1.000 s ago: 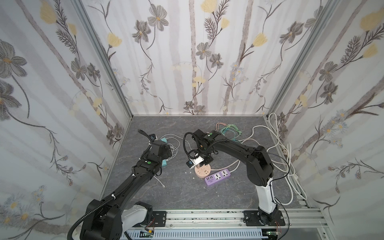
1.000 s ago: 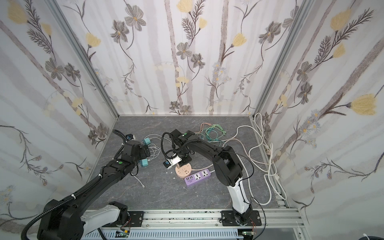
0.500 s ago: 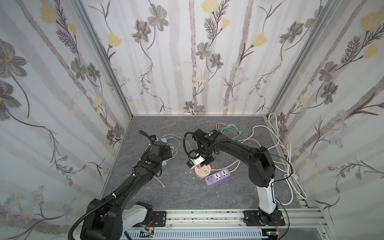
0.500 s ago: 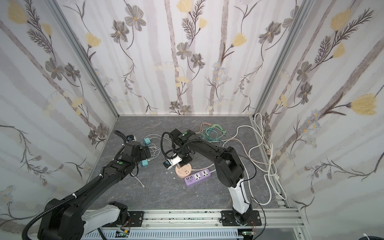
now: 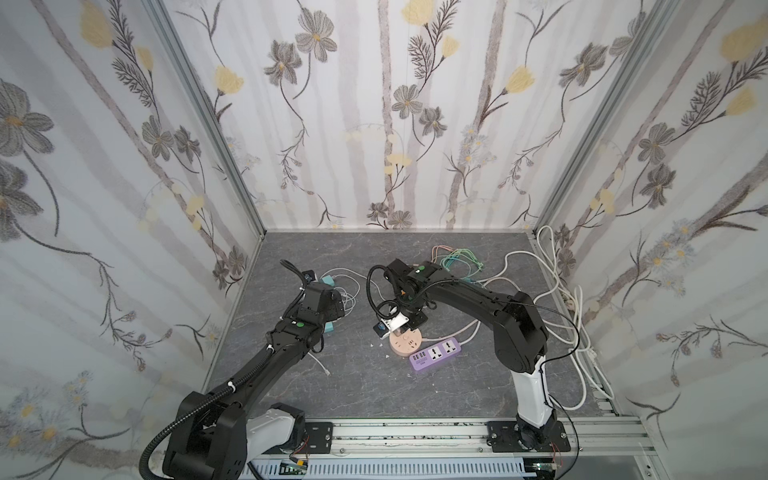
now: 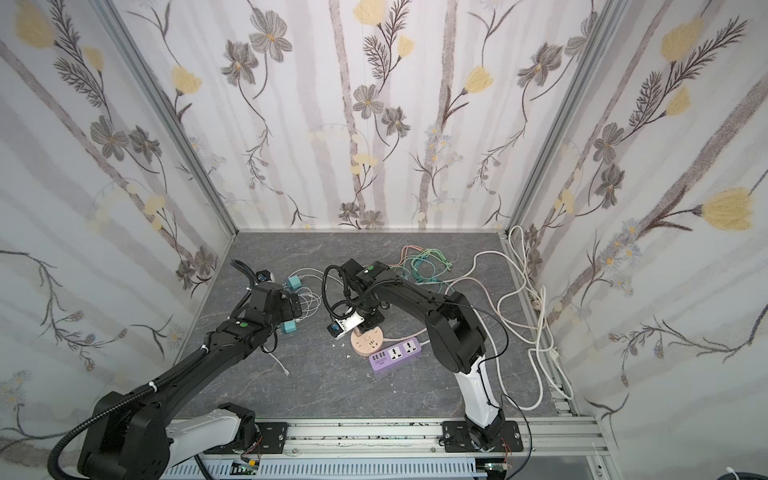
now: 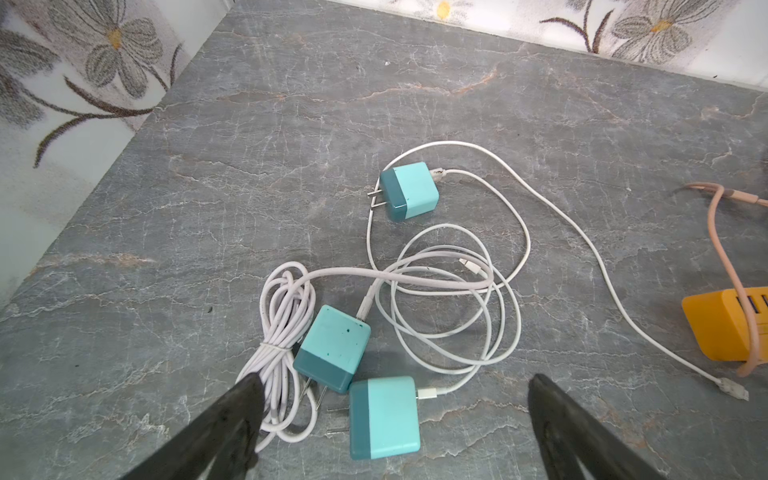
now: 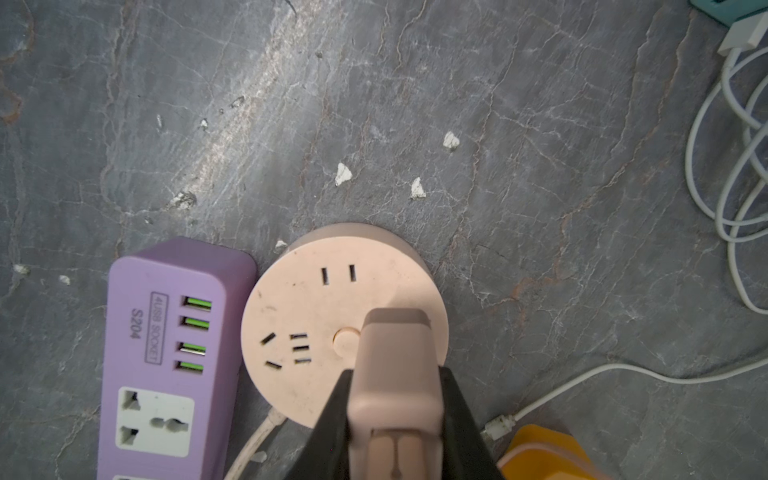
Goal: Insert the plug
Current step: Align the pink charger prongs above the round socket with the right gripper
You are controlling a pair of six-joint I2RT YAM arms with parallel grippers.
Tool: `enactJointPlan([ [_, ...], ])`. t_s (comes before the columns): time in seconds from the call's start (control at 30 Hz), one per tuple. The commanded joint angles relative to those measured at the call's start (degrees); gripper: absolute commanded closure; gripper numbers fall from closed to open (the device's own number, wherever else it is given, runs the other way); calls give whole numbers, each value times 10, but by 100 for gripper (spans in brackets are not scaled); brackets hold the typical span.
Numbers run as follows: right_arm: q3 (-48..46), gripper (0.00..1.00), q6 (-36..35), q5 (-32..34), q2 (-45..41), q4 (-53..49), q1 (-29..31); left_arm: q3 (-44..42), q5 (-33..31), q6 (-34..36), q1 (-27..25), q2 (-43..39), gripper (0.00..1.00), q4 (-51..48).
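In the right wrist view my right gripper (image 8: 395, 374) is shut on a pale pink plug (image 8: 395, 340). The plug's front end is over the face of a round pink socket (image 8: 316, 299), beside its centre button. Its prongs are hidden, so I cannot tell whether they are in a slot. In both top views that socket (image 5: 405, 344) (image 6: 366, 341) lies on the grey floor under the right wrist. My left gripper (image 7: 395, 386) is open, with a teal charger (image 7: 384, 415) lying between its fingers on the floor, untouched.
A purple power strip (image 8: 166, 332) (image 5: 434, 353) touches the round socket. Two more teal chargers (image 7: 332, 353) (image 7: 411, 189) lie among white cables (image 7: 457, 291). A yellow block (image 8: 540, 453) sits by the right gripper. White cords (image 5: 573, 316) trail along the right wall, and coloured wires lie toward the back of the floor.
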Motion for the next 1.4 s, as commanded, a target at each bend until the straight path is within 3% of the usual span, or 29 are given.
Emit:
enactJointPlan([
  [0.0, -10, 100, -12, 13, 15, 12, 0, 5, -4, 2, 1, 1, 0, 4],
  [0.5, -11, 100, -8, -9, -23, -10, 1, 3, -5, 5, 1, 3, 0, 7],
  [1.13, -42, 100, -16, 31, -14, 30, -6, 0, -6, 12, 1, 3, 0, 4],
  [1.27, -41, 100, -16, 14, -27, 25, -6, 11, 17, 0, 1, 8, 0, -6],
  [1.37, -41, 100, -17, 12, -26, 25, -4, 26, 72, -38, 1, 18, 0, -21],
])
